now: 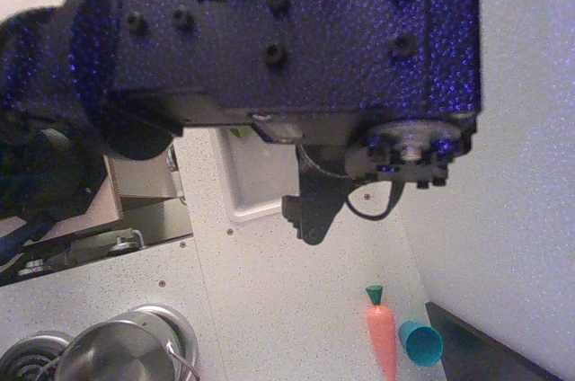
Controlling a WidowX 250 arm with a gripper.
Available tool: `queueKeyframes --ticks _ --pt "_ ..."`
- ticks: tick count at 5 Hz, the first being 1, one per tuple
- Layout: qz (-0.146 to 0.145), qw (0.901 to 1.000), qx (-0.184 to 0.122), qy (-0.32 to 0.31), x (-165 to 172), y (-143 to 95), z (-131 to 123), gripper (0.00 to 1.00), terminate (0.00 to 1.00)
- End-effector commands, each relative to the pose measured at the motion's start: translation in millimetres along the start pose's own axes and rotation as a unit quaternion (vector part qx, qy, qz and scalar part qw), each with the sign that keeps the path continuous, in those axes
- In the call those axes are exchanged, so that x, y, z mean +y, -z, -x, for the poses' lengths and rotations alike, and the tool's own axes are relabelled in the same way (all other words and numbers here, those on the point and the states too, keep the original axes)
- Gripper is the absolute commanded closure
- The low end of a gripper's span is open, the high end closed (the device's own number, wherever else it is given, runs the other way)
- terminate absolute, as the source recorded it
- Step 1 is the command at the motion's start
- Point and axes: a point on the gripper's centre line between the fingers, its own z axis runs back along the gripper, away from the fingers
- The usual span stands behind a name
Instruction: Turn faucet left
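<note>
The black robot arm (296, 39) fills the upper half of the view and blocks most of the scene. The faucet does not show; the arm's body covers where it may stand. A dark piece that looks like the gripper (308, 216) pokes out below the arm, over the counter by the front right corner of the white sink (244, 185). Its fingers cannot be made out, so I cannot tell whether it is open or shut. Only the front part of the sink shows.
A steel pot (126, 356) sits on a stove burner at the bottom left. An orange toy carrot (383, 338) and a teal cup (420, 343) lie at the bottom right, next to a dark slab (490, 349). A white wall (530, 201) runs along the right.
</note>
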Motion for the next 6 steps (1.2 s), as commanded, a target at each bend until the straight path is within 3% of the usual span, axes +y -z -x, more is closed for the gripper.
queueKeyframes --ticks 1,3,5,6 --pt "0.0 1.0 0.0 0.0 0.0 0.0 0.0 0.0 0.0" --pt "-0.015 0.9985 0.05 0.013 -4.7 47.0 15.9 0.0 0.0" --pt "-0.035 0.9975 0.058 0.021 -15.4 75.8 17.8 0.0 0.0" --pt "-0.021 0.9986 0.045 0.018 -7.2 85.8 10.7 0.0 0.0"
